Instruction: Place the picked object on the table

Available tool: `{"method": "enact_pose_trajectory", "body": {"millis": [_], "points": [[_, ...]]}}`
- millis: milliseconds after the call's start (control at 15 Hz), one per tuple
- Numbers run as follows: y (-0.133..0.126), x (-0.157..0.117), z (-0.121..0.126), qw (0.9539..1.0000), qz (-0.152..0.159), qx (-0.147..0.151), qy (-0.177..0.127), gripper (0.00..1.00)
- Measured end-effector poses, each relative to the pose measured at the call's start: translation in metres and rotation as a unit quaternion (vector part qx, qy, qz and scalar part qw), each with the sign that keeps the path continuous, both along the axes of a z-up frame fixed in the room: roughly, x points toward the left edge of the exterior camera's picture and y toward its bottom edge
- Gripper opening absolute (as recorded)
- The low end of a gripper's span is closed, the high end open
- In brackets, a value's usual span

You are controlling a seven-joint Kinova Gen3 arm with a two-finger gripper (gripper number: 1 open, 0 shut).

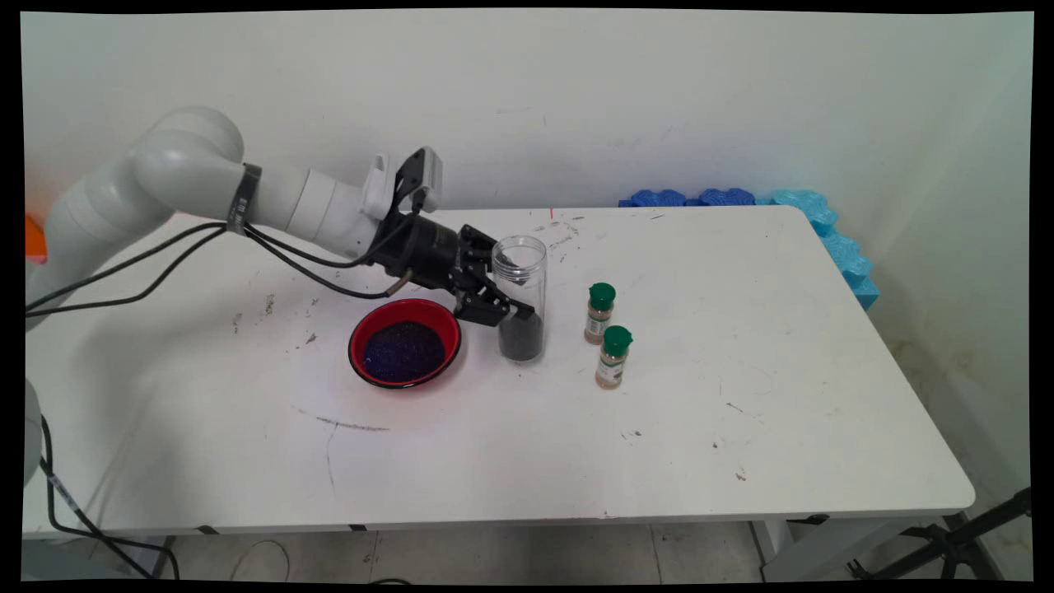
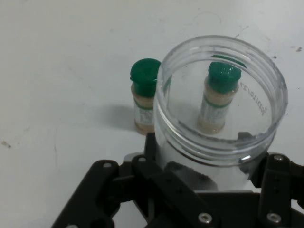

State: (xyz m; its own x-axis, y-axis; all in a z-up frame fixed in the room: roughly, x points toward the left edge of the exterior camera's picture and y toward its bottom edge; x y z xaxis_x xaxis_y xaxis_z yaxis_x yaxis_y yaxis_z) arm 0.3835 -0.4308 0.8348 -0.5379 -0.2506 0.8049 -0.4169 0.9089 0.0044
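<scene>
We are seeing gripper (image 1: 504,306) clamping clear jar (image 1: 520,288), upright on table (image 1: 741,412), dark grains at bottom; red bowl (image 1: 404,342) just beside; two green-capped spice bottles (image 1: 599,313) standing near.

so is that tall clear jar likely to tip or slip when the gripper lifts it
The clear jar looks smooth, so possibly slippery. Its dark fill sits low, so it is probably bottom-heavy and steady upright. It has no lid, so tilting could spill. The gripper stands around it.

Showing one clear jar (image 1: 520,298), one red bowl (image 1: 404,342), two green-capped spice bottles (image 1: 599,313) (image 1: 613,357), all sitting on one desk (image 1: 741,395).
</scene>
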Motion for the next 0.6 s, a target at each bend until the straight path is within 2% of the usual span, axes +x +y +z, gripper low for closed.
{"method": "enact_pose_trajectory", "body": {"millis": [600], "points": [[0.0,-0.002,-0.019,0.9999,0.008,0.007,0.001,0.0]]}}
